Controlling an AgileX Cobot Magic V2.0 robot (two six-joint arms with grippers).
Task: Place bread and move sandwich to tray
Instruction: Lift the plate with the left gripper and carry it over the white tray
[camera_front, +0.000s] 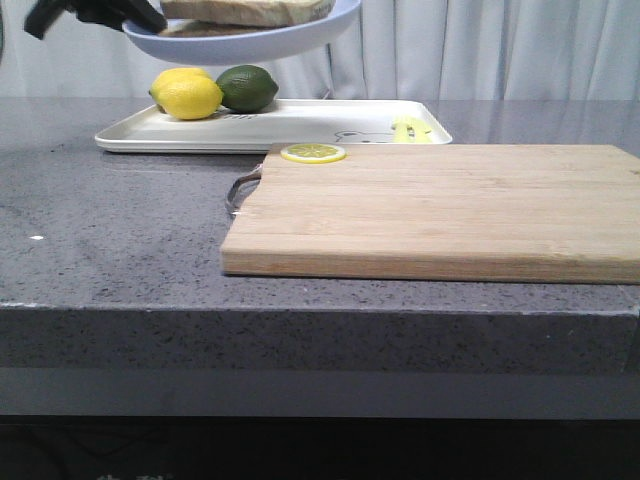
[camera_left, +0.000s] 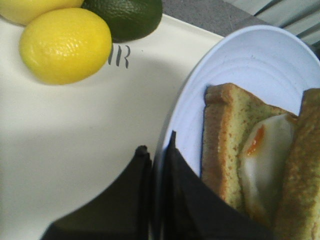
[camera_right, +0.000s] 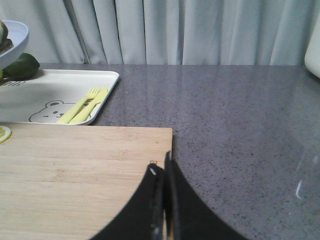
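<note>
Left gripper (camera_left: 157, 150) is pinching the rim of the pale blue plate (camera_left: 250, 65), jaws closed on it, carrying the sandwich (camera_left: 260, 160) in the air. Tray (camera_left: 75, 150) is lying directly beneath, lemon (camera_left: 65, 45) and lime (camera_left: 125, 17) just beyond the fingertips; open tray floor below looks the likely set-down spot. Right gripper (camera_right: 162, 172) is hovering shut and empty over the cutting board (camera_right: 75, 170), well apart from the tray

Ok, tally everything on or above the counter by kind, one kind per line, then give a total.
Lemons: 2
Lime: 1
Lemon slice: 1
Yellow-green utensils: 2
Tray: 1
Cutting board: 1
Blue plate: 1
Sandwich: 1
Total: 10
</note>
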